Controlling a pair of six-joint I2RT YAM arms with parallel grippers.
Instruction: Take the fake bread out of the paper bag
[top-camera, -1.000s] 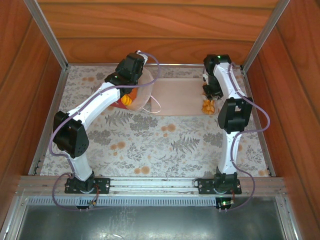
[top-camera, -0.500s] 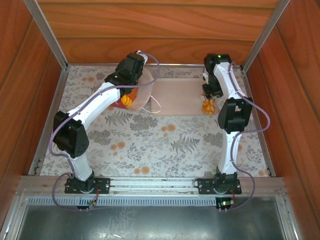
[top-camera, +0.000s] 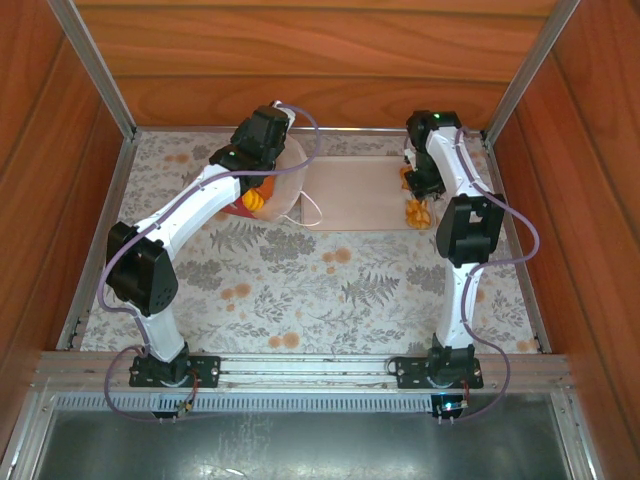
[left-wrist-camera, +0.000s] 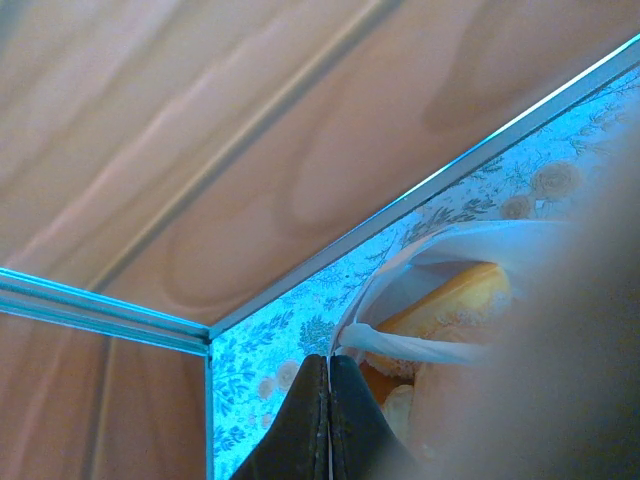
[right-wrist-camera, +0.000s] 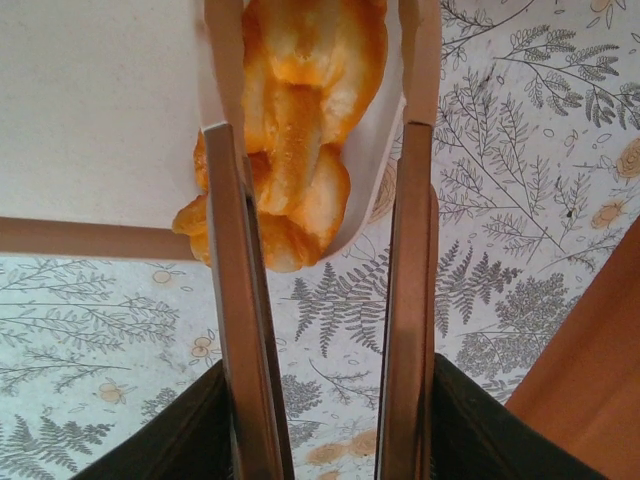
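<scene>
Fake bread (right-wrist-camera: 295, 130): looks like light, hollow toy plastic with a glossy skin, so it is probably stiff but slippery. The braided shape gives ridges to bite on. I'd grip it across the narrow waist, not the rounded ends, where it would likely squirt out.

Where it is: one braided piece sits at the near right corner of the tray (top-camera: 360, 195), with its end over the rim. More orange pieces (top-camera: 254, 199) are inside the paper bag (top-camera: 285, 180), which is just off the tray's left end with its mouth facing the tray.

Right gripper (right-wrist-camera: 325, 420): over the tray's right end, clamped on the tongs (right-wrist-camera: 240, 330), partly squeezed. The tong blades straddle the braided piece on both sides. The left blade is at its edge and there is a gap on the right. Can't tell if it's pinched or just bracketed.

Left gripper (left-wrist-camera: 328, 400): at the bag, left of the tray, jaws fully together. The white rim of the bag runs out from the tips, so it seems to be pinching the paper to hold the mouth open. The bag is thin paper and would likely tear or crumple under a hard pull.
</scene>
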